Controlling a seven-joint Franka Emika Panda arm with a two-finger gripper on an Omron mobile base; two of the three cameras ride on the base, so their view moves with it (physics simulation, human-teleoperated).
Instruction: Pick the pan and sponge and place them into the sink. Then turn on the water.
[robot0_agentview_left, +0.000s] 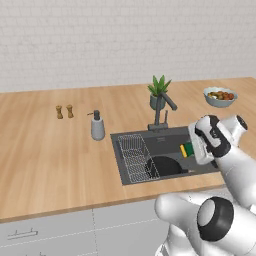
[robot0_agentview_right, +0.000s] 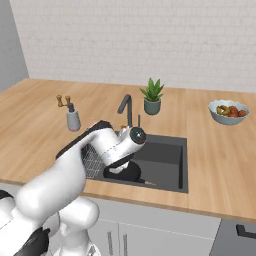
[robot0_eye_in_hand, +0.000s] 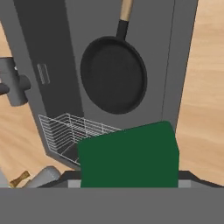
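The jaws look closed on the sponge (robot0_eye_in_hand: 129, 155), and the fingertips show on either side of it in the hand view; its green face sits right at the gripper (robot0_agentview_left: 192, 150), over the sink (robot0_agentview_left: 172, 139). The pan (robot0_eye_in_hand: 113, 74) lies flat on the sink floor, handle pointing to 12 o'clock in the hand view, with the rack (robot0_eye_in_hand: 72, 131) at 8 o'clock of it. The left base view adds the sponge's yellow edge, a soap bottle (robot0_agentview_left: 97, 126) and a fruit bowl (robot0_agentview_left: 220, 96) on the bench (robot0_agentview_left: 50, 155). No writing is legible.
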